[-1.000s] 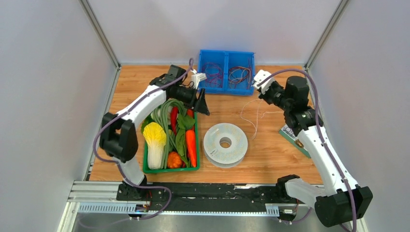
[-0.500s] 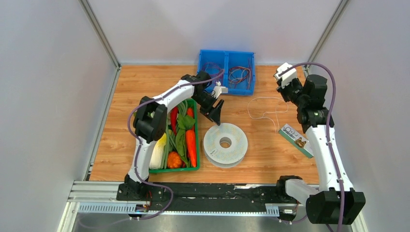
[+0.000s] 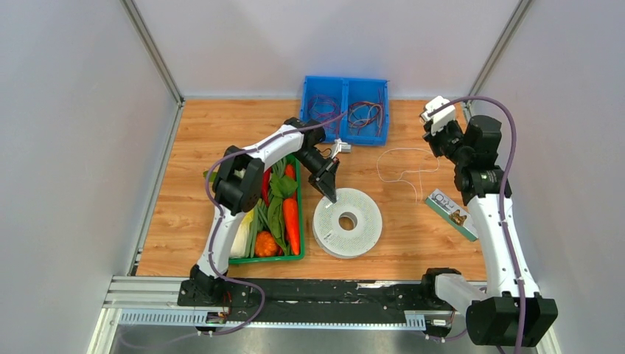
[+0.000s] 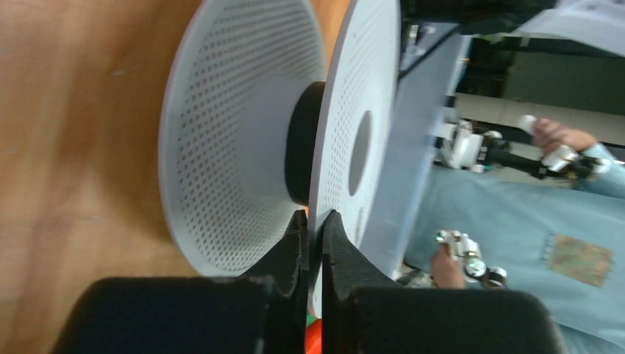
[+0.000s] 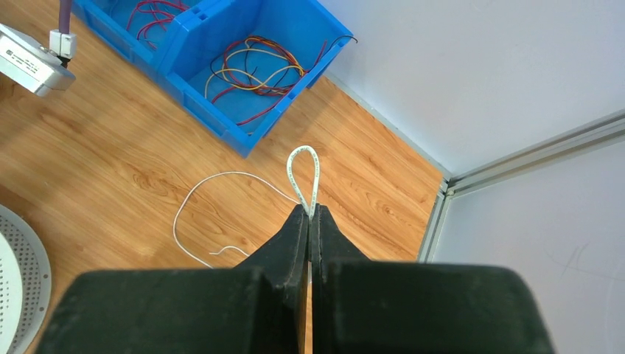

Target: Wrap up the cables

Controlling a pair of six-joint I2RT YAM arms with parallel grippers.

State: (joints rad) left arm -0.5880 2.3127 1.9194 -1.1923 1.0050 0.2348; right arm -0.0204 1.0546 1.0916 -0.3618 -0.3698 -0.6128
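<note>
The pale-grey round spool (image 3: 365, 221) lies on the wooden table just right of the green crate. My left gripper (image 3: 329, 193) is shut on the rim of its upper perforated flange (image 4: 346, 110); the lower flange (image 4: 236, 133) and dark hub show beside the fingers. The cable, a thin white wire (image 3: 398, 150), lies in loose curves on the wood to the right of the spool. My right gripper (image 5: 309, 214), at the back right (image 3: 433, 147), is shut on the wire. A small loop of the wire (image 5: 304, 173) sticks out past the fingertips, and the rest trails left across the table.
A blue two-part bin (image 3: 345, 140) holding small coloured wire coils stands at the back centre. A green crate (image 3: 262, 258) of vegetables sits left of the spool. A small printed box (image 3: 451, 214) lies by the right arm. Grey walls close in both sides.
My left gripper came down from above the crate to the spool and closed on its flange rim; the spool shifted slightly. My right gripper carried the wire to the back right.
</note>
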